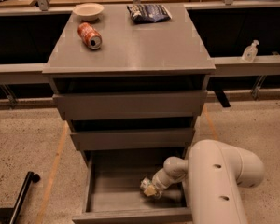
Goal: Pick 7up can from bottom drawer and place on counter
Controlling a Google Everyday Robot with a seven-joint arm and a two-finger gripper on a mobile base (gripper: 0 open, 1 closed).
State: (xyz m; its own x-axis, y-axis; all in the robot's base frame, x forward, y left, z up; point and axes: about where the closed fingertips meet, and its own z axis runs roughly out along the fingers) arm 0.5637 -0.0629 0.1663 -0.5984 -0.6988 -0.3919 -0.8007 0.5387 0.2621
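**End effector down in the open bottom drawer, at the soda can**

No brand name or lettering can be read on anything here. The red-orange can (89, 35) lies on its side at the back left of the desk (140, 50), its shiny end facing the front right. Its print is only a blur of pale marks. Behind it stands a shallow cream bowl (88, 10). A dark blue snack bag (148, 13) lies at the back centre, its pale printing too small to make out. A clear pump bottle (250, 51) stands on the grey ledge to the right, apart from the desk.

The bulky white arm (219, 176) comes in from the lower right. Its thick upper segment stands beside the drawer's right wall. A thinner wrist bends left and downward over that wall into the bottom drawer (112, 192), which is pulled fully out. The end effector (148, 189) is low over the drawer floor, right of centre and toward the front. Whether it is spread or pressed together cannot be told.

The 7up can (145, 185) shows only as a small pale, shiny lump right at the end effector's tip, inside the bottom drawer. The two shallower drawers (130, 105) above are each slightly out.
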